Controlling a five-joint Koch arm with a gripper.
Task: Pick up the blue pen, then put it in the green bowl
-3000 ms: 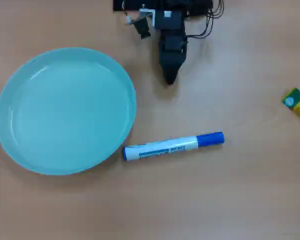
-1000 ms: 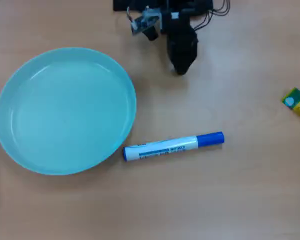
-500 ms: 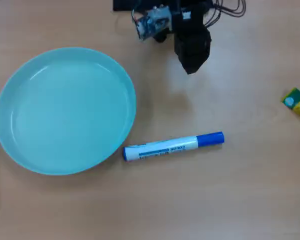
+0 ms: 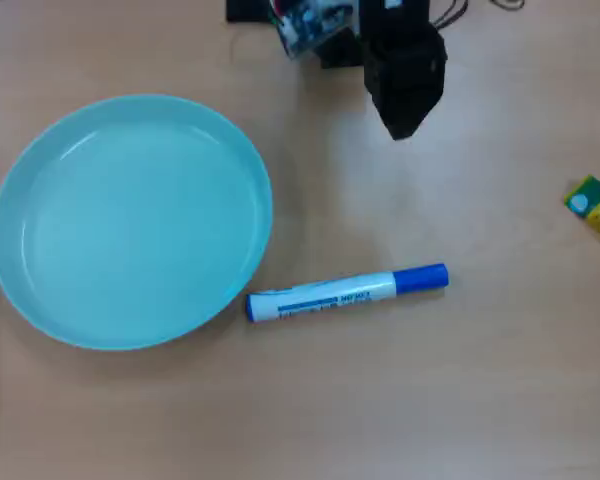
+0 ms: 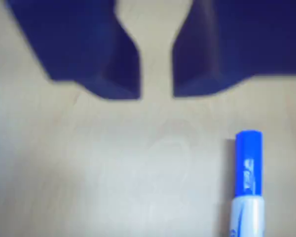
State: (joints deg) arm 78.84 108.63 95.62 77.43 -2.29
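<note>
Gripper (image 5: 156,94) has its jaws slightly apart, holding nothing, tips blurry up close in the wrist view. The blue pen (image 4: 346,292) lies on the table (image 4: 460,400) beside the green bowl (image 4: 130,222), its barrel cut off by the wrist view's bottom edge.

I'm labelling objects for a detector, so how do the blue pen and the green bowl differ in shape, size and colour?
Shape: the blue pen is a slim cylinder lying on its side, while the green bowl is a round, shallow dish sitting upright.
Size: the bowl is far wider than the pen is long.
Colour: the pen is white with a blue cap and stripe; the bowl is a uniform pale aqua-green.
Both rest on the wooden table, almost touching.
</note>
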